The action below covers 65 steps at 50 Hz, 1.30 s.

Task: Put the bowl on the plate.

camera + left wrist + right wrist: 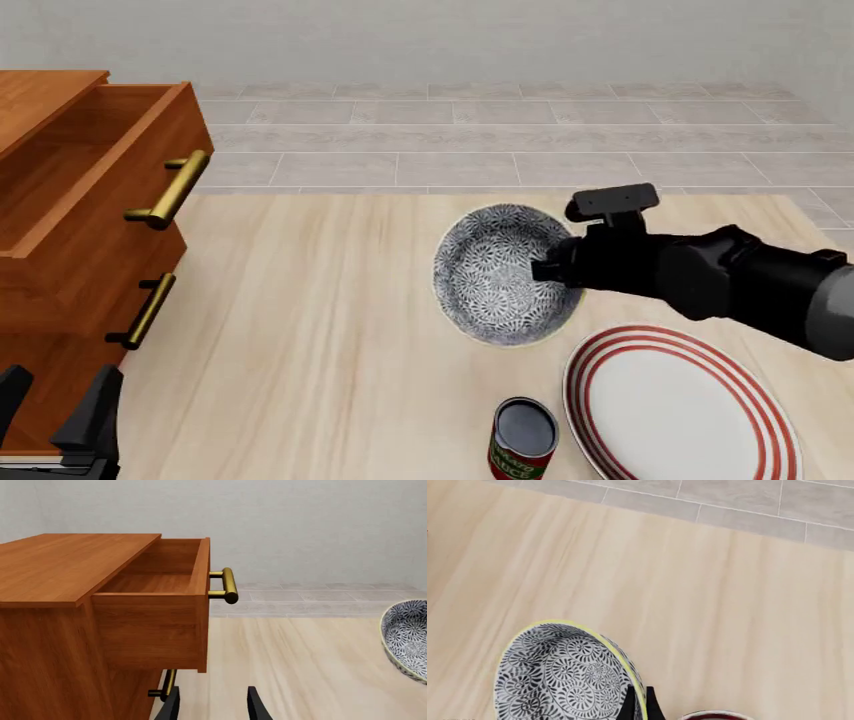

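Observation:
The bowl (501, 275), patterned dark grey and white with a pale yellowish rim, hangs tilted over the middle of the table, its inside facing the front camera. My right gripper (550, 270) is shut on the bowl's right rim; in the right wrist view the fingertips (639, 707) pinch the rim of the bowl (560, 680). The plate (674, 410), white with red rings, lies flat at the front right, just below and right of the bowl. My left gripper (56, 408) stands open and empty at the front left, beside the cabinet. From the left wrist view, part of the bowl (407, 640) shows.
A wooden cabinet (54, 250) stands at the left with its top drawer (157, 580) pulled open and brass handles (167, 190) sticking out. A small dark can (523, 440) with a red label stands upright just left of the plate. A tiled floor lies beyond the table's far edge.

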Tool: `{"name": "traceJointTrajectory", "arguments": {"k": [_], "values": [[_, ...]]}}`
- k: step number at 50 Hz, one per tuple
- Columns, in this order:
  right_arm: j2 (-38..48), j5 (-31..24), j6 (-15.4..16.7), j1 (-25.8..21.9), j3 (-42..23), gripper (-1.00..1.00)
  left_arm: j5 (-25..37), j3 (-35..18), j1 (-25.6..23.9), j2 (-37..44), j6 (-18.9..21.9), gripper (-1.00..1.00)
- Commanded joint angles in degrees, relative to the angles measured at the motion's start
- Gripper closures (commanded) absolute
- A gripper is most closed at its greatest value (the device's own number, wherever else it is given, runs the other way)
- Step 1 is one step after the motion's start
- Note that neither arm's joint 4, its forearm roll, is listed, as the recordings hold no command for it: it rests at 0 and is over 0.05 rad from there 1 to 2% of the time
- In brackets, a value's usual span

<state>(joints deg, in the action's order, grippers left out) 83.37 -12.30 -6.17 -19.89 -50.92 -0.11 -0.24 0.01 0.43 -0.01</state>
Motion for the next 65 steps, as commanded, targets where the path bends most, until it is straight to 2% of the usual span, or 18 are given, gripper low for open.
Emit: {"name": "traceJointTrajectory", "arguments": {"k": [1,30,49,65], "values": [[-6.7,-0.8,-0.4,3.8,4.8,1.00,0.0,0.0,0.0,0.0,0.0,-1.00],[-30.6,-8.9,-1.9,14.4,19.9,1.00,0.0,0.0,0.0,0.0,0.0,-1.00],[-41.3,-14.0,-3.2,19.6,25.2,1.00,0.0,0.0,0.0,0.0,0.0,-1.00],[-47.0,-16.9,-4.1,23.1,28.2,1.00,0.0,0.0,0.0,0.0,0.0,-1.00]]}}
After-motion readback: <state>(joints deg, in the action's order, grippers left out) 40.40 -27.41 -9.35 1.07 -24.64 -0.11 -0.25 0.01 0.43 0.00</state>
